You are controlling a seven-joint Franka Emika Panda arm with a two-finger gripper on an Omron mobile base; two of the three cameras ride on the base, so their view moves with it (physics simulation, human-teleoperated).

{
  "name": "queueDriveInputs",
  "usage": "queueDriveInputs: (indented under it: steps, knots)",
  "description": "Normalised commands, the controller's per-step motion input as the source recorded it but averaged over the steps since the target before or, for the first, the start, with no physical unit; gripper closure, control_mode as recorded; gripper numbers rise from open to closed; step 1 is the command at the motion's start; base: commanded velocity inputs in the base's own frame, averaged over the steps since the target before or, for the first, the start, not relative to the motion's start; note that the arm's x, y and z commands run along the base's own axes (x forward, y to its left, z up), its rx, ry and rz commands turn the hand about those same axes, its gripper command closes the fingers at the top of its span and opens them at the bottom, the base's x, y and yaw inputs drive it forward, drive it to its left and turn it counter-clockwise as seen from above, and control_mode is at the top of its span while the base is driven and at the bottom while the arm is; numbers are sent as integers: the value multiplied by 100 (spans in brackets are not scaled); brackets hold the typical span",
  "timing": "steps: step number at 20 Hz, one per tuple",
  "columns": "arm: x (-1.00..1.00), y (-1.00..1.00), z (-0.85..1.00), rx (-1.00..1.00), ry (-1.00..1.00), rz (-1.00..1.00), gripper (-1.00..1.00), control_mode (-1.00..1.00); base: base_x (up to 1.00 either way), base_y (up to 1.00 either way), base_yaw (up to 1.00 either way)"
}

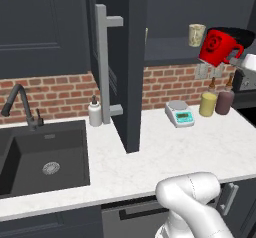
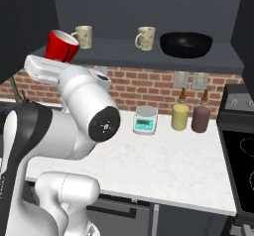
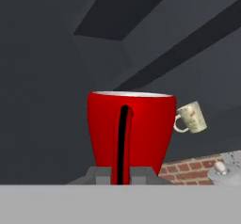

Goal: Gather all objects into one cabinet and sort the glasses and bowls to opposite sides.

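Observation:
My gripper (image 3: 121,174) is shut on the handle of the glossy red mug (image 3: 129,129), which fills the middle of the hand view. The red mug (image 1: 218,46) hangs tilted in the air at the front of the open cabinet's shelf (image 1: 170,49), with the gripper (image 1: 234,56) in front of it. In the right base view the red mug (image 2: 62,45) is at the left end of the shelf (image 2: 124,52), next to a cream cup (image 2: 83,35). A second cream cup (image 2: 146,37) and the black bowl (image 2: 186,44) stand further right on that shelf.
The tall cabinet door (image 1: 127,67) with its grey bar handle (image 1: 102,67) stands open over the counter. Below are a kitchen scale (image 1: 180,114), a yellow bottle (image 1: 208,103), a brown bottle (image 1: 225,101), a soap bottle (image 1: 95,113), the sink (image 1: 45,154) and a stove (image 2: 240,146).

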Motion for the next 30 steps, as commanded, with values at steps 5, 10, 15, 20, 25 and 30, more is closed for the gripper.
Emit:
queueDriveInputs:
  steps: [5, 10, 15, 20, 25, 30]
  knots:
    - [0, -5, 31, 2, -2, 0, 100, -100, 0, 0, 0]
    - [0, -45, 72, -15, -1, 0, 100, -100, 0, 0, 0]
    - [0, -39, 35, -11, -1, 1, 100, -100, 0, 0, 0]
    - [0, 0, -1, -8, 0, 0, 100, -100, 0, 0, 0]
    - [0, 0, -1, -32, 0, -4, 100, -100, 0, 0, 0]
    - [0, -1, 0, -11, 0, -1, 100, -100, 0, 0, 0]
